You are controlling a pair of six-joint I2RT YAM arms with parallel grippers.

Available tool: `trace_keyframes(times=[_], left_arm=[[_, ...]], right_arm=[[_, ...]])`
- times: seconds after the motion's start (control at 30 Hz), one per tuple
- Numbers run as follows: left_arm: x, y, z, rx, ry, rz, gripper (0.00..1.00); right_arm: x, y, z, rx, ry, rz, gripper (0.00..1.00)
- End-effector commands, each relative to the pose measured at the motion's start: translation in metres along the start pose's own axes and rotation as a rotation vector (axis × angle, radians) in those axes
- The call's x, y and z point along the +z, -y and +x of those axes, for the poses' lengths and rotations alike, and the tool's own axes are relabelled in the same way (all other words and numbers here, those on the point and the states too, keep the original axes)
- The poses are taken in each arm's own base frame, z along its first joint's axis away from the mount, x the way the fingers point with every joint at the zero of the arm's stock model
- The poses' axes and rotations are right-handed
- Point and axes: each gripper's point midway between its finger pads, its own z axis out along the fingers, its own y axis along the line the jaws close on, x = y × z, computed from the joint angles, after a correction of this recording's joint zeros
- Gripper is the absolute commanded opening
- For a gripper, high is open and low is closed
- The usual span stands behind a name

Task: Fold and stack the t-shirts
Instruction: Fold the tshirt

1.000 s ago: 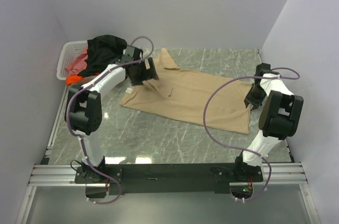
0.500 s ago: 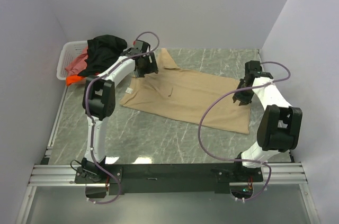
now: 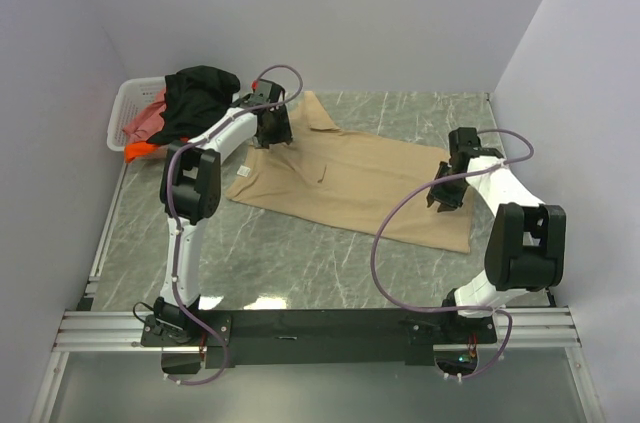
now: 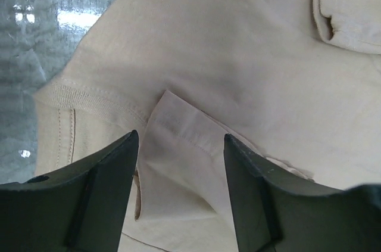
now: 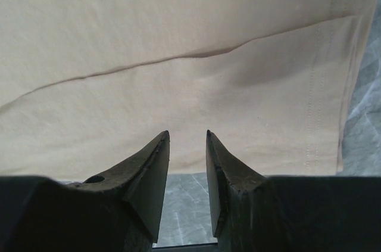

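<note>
The tan shirt (image 3: 350, 183) lies spread on the tabletop (image 3: 300, 258). My left jaws stand apart over a flap (image 4: 178, 139) near its collar (image 4: 89, 94), upper left. My right jaws, narrowly parted and empty, hover at its hem (image 5: 324, 97). First fold, I judge: both must pinch cloth next.

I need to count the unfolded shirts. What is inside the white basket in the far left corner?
A black shirt heaped on top, with pink-red cloth and orange cloth beside it. Anything beneath them is covered.
</note>
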Motion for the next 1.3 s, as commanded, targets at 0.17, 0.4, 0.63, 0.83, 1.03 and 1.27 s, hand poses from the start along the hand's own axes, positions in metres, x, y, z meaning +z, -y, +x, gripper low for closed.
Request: trace_keyframes(times=[0.17, 0.4, 0.63, 0.83, 1.03, 1.27], left_arm=[[0.017, -0.002, -0.007, 0.053, 0.028, -0.012, 0.61], [0.021, -0.003, -0.011, 0.059, 0.037, -0.019, 0.48], [0.019, -0.001, -0.014, 0.057, 0.05, -0.016, 0.32], [0.011, 0.003, -0.022, 0.047, 0.07, 0.0, 0.16], [-0.011, 0.027, -0.036, 0.043, 0.144, 0.138, 0.0], [-0.026, 0.045, -0.044, 0.059, 0.179, 0.242, 0.0]], right_arm=[[-0.003, -0.007, 0.001, -0.007, 0.034, -0.031, 0.38], [0.0, -0.006, 0.007, -0.009, 0.025, -0.03, 0.38], [0.006, -0.005, 0.017, -0.014, 0.007, -0.028, 0.38], [0.008, -0.006, 0.021, -0.018, -0.003, -0.029, 0.38], [0.01, -0.006, 0.022, -0.018, -0.011, -0.025, 0.37], [0.007, -0.015, 0.006, -0.018, 0.004, -0.039, 0.38]])
